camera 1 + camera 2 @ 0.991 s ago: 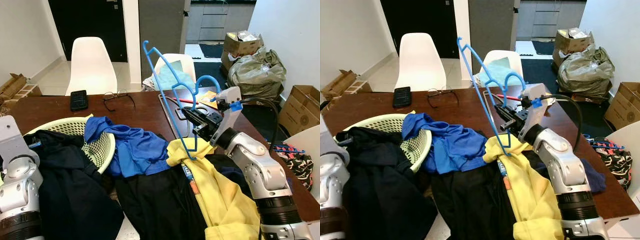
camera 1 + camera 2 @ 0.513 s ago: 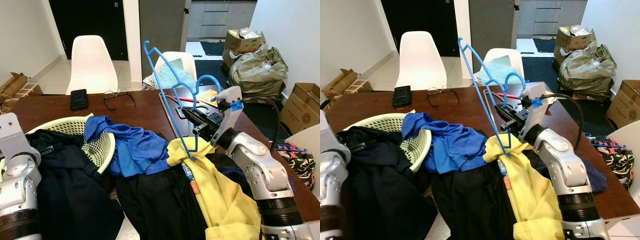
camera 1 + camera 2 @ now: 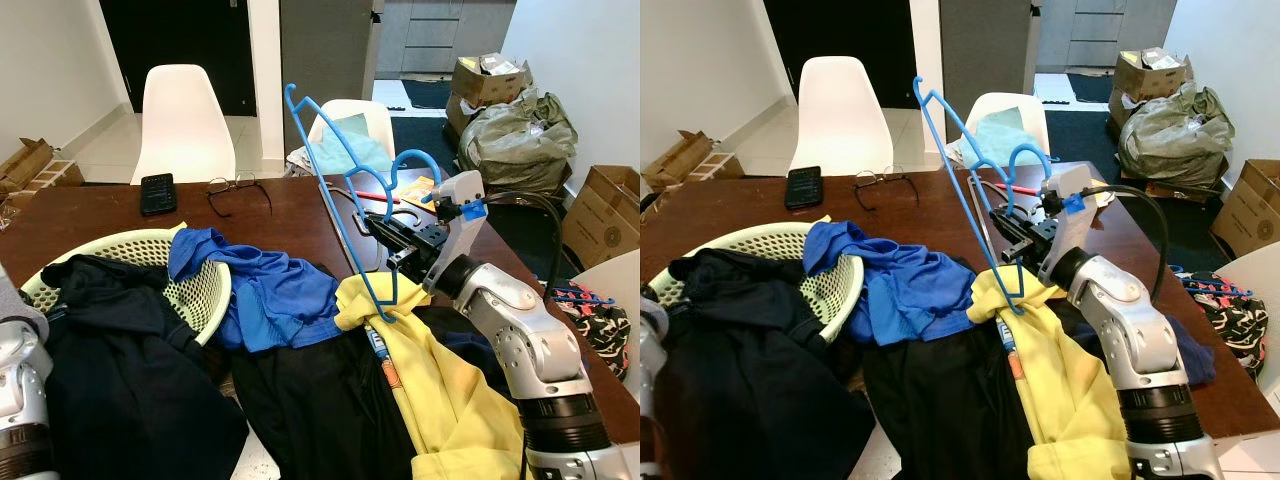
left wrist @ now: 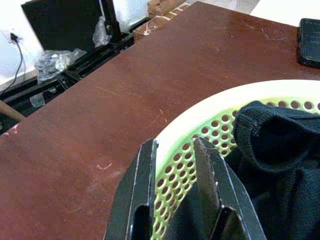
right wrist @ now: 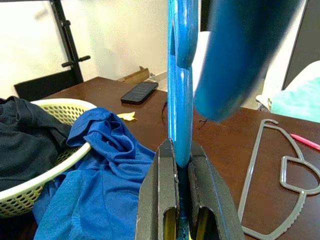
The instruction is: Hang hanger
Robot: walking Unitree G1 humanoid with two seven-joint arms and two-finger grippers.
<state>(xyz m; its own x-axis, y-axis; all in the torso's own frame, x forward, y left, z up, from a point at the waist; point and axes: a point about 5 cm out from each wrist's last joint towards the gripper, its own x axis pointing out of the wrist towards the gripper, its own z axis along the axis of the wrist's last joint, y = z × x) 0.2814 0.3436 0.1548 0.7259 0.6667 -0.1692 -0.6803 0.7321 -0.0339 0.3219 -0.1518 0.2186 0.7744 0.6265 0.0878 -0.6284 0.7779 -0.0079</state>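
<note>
Right gripper (image 3: 392, 243): clamped tight on the blue hanger (image 3: 345, 180), held upright.
Left gripper (image 4: 177, 165): slightly parted, empty, over the basket (image 4: 200, 110).
Advice: keep grip firm; avoid snagging the yellow shirt (image 3: 440, 390).

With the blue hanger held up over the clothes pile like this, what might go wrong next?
1. The right tool pinches only a thin bar of the blue hanger, which stands tall and tilted; it may swivel or slip in the grip.
2. The hanger's lower corner sits at the yellow shirt and may snag it when lifted.
3. A grey hanger lies on the table close by; a swing could knock it.
</note>
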